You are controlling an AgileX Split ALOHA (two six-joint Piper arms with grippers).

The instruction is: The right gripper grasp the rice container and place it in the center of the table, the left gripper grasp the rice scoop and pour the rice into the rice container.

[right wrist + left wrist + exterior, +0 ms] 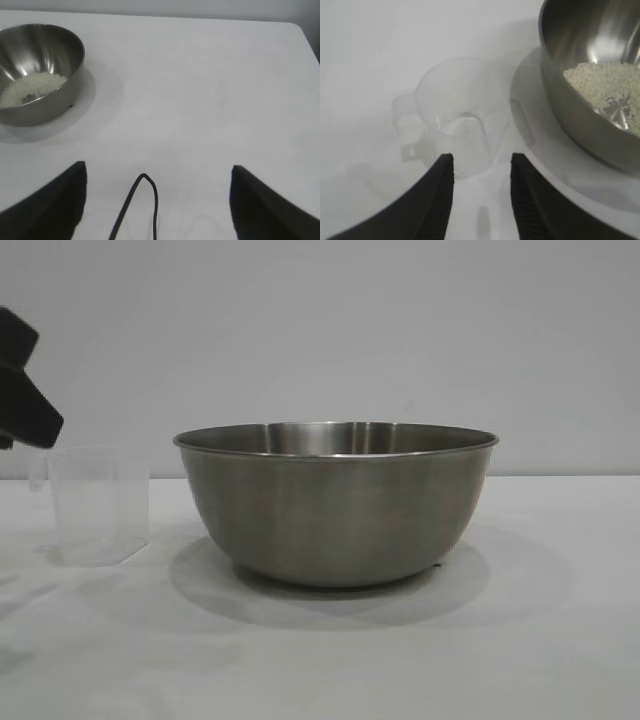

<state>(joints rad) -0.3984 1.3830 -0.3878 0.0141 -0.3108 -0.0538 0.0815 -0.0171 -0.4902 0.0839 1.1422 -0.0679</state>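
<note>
Across the counter [560,640]: a matte white flat top; wide bare room lies on the far side of the bowl from the cup, out to a rounded corner seen from my right wrist.
Rice container [335,505]: large round stainless-steel bowl with a thin rolled rim and brushed, reflective walls; it stands upright mid-counter on a narrow base, its shadow pooled under it.
Rice [607,82]: a low heap of fine white grains on the bowl's floor, some bare steel showing beside it.
Rice scoop [95,505]: small clear plastic cup with a loop handle, upright on the counter just beside the bowl, not touching it, and looking empty.
My left gripper [482,172]: black tapering fingers spread apart, grasping nothing, just short of the scoop.
My right gripper [157,172]: fingers spread wide and empty, well apart from the bowl, over bare counter.
</note>
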